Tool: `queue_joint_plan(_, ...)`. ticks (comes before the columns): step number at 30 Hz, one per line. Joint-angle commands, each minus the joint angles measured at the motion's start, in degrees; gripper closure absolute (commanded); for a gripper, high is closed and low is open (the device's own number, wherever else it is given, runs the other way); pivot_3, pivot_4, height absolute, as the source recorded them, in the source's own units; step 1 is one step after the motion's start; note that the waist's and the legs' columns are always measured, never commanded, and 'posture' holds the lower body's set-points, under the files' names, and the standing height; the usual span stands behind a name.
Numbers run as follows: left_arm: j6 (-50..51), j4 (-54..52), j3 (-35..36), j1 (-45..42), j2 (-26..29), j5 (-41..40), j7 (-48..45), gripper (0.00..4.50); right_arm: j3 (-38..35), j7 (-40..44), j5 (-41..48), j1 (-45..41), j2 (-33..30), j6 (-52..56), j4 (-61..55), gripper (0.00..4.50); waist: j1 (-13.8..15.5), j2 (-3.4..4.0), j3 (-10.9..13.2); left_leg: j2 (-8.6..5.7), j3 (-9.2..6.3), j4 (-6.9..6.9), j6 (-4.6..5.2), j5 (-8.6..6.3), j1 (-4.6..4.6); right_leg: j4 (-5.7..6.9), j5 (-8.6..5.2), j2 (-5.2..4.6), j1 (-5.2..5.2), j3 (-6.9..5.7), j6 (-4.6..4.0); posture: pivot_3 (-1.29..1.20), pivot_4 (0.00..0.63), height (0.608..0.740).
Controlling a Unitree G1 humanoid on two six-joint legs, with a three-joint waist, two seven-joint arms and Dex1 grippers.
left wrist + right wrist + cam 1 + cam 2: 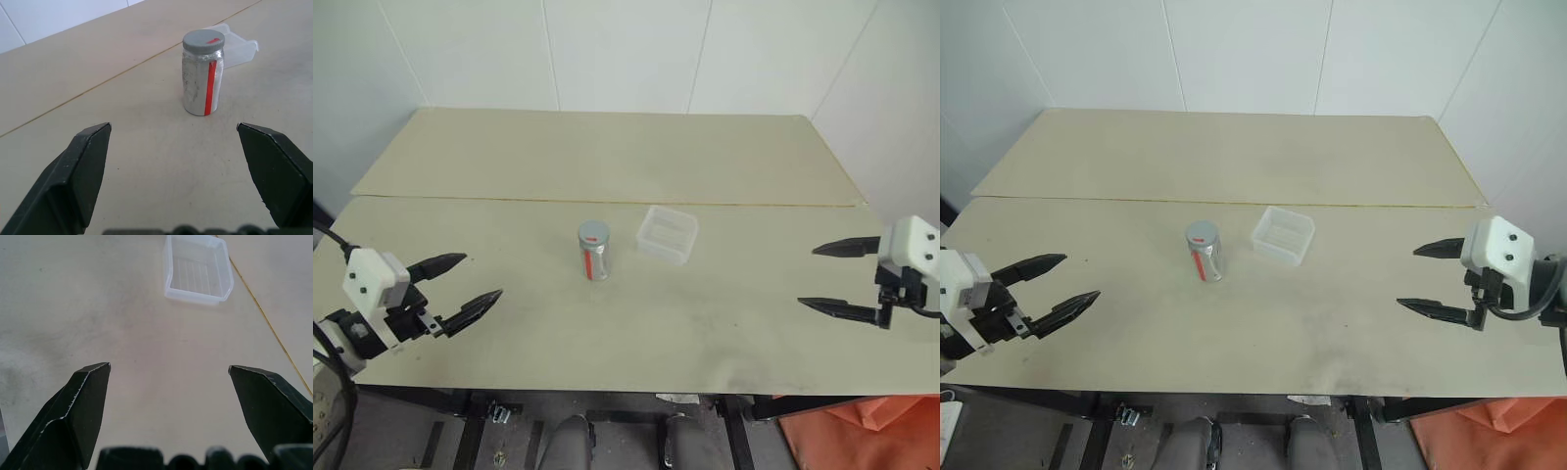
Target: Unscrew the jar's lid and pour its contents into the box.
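Jar upright, lid on, beside box.

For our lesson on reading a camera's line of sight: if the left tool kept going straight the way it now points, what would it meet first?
Most likely the jar: it stands upright, lid on, ahead of the open left tool, slightly off centre. Only bare table lies between, though depth is hard to judge.

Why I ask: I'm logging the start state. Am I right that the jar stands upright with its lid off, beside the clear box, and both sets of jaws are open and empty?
Not quite: the lid is still screwed on the jar, as the left wrist view shows. The rest holds: the jar stands upright beside the clear box, and both sets of jaws are open and empty.
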Motion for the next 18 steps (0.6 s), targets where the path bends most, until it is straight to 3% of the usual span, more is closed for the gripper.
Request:
queue_joint_plan(1,-0.4,-0.9,-0.7,-1.3,0.2,-0.3,0.5,0.03,-1.7,-0.5,-0.2,0.4,-0.7,-0.3,-0.5,0.0,0.1,0.0,0.0,0.0,0.0,0.01,-0.01,0.0,0.0,0.0,0.0,0.0,0.01,0.0,0.0,0.0,0.15,0.74)
queue_joint_plan(9,-1.6,-4.1,-7.4,-2.4,-3.3,1.7,3.9,0.03,-0.8,-3.7,0.6,0.0,1.1,0.4,-3.2,0.0,0.1,0.0,0.0,-0.01,0.04,0.04,-0.01,0.01,0.0,0.01,0.03,0.0,0.0,0.06,0.04,0.0,0.15,0.74)
queue_joint_plan(14,-5.4,-3.7,-19.2,-6.0,-13.4,9.1,12.1,0.03,2.2,-7.3,1.8,-2.1,3.2,3.5,-6.1,0.0,0.3,0.0,0.0,-0.04,0.05,0.13,-0.01,0.01,-0.01,-0.01,0.36,0.01,0.07,0.13,0.34,0.0,0.15,0.74)
queue_joint_plan(18,-13.3,4.9,-28.3,-11.1,-22.8,18.0,17.9,0.03,4.2,-10.7,2.3,-2.8,5.6,6.2,-10.0,0.0,0.5,0.0,0.0,-0.05,0.05,0.39,-0.01,0.01,-0.06,-0.03,0.69,0.04,0.11,0.16,0.11,0.0,0.15,0.74)
